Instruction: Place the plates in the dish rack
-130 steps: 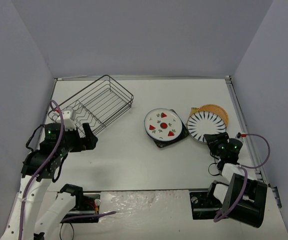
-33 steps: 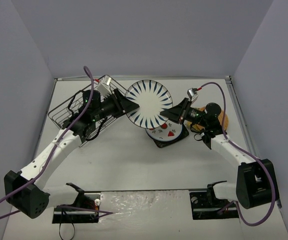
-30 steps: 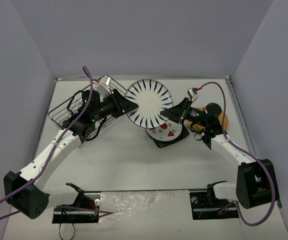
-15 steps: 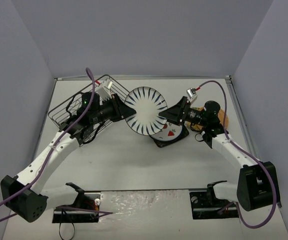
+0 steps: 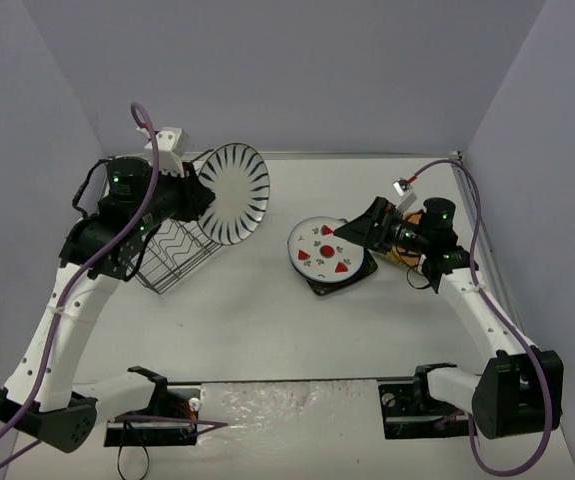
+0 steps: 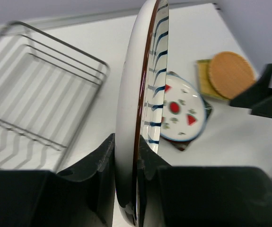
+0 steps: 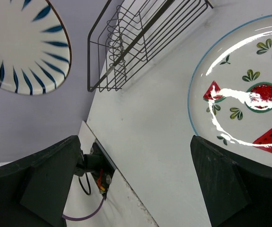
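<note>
My left gripper [image 5: 203,196] [image 6: 126,152] is shut on the rim of the white plate with dark radial stripes [image 5: 233,193] [image 6: 143,94]. It holds the plate on edge, in the air, above the right end of the wire dish rack [image 5: 172,250] [image 6: 36,94]. My right gripper [image 5: 353,230] [image 7: 140,161] hangs open and empty well above the plate with red fruit motifs [image 5: 325,250] [image 7: 249,104]. That plate lies on a dark square plate [image 5: 339,281]. An orange-tan round plate [image 6: 230,73] lies further right.
Grey walls close in the table on three sides. Under the orange-tan plate lies a yellowish square piece [image 6: 202,75]. Both arm base mounts [image 5: 167,405] sit at the near edge. The right forearm [image 5: 467,290] crosses the table's right side.
The right gripper has opened, let go of the striped plate and drawn back right. The left arm has carried the plate left and up, over the rack.
</note>
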Available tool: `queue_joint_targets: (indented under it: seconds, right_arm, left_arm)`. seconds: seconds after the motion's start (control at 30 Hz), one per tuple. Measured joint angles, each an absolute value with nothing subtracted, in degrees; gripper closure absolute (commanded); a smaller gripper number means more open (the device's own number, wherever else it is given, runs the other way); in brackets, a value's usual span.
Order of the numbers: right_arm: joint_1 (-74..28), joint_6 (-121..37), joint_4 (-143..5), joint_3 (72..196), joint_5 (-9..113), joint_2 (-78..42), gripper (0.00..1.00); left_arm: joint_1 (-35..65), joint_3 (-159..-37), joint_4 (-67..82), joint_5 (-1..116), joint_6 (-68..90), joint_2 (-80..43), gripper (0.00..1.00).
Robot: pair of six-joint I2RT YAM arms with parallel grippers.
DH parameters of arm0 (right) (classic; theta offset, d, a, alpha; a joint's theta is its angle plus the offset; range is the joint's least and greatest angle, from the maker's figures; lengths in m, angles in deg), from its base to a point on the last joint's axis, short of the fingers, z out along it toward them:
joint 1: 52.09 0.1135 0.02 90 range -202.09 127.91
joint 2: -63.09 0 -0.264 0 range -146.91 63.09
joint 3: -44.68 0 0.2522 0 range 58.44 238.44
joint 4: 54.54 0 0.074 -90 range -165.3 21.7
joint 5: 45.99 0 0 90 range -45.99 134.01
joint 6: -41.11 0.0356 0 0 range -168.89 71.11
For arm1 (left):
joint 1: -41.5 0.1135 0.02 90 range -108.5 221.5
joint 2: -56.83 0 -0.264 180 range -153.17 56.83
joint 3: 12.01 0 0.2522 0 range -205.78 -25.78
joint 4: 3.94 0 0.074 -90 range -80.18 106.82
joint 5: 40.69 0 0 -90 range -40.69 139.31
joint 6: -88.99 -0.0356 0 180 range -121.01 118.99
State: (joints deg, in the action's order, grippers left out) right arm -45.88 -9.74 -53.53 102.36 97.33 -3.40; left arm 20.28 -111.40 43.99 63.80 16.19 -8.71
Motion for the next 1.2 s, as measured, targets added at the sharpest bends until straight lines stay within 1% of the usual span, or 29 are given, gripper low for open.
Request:
queue_joint_targets:
  seconds: [0.2,0.37,0.67,0.9,1.2]
  right_arm:
    - [-45.89,-13.61,-57.25,102.77,95.29,-1.62,0.0]
    - [-45.67,-15.14,-58.78,103.51,94.91,-2.46,0.0]
    - [-44.8,-17.31,-59.63,104.25,95.1,-7.81,0.0]
    - [-44.82,-17.72,-59.94,105.33,95.37,-11.04,0.0]
    - [-44.93,-18.64,-59.98,106.69,95.82,-13.81,0.0]
  left_arm:
    - [28.82,-114.83,47.56,58.61,2.12,-9.81,1.0]
    - [32.31,-116.68,48.7,55.02,-9.57,-16.07,1.0]
    - [39.6,-121.33,48.17,55.14,-27.89,-29.4,1.0]
    - [43.06,-123.89,46.89,55.39,-34.93,-35.68,1.0]
    - [45.03,-123.88,46.79,57.03,-40.35,-38.41,1.0]
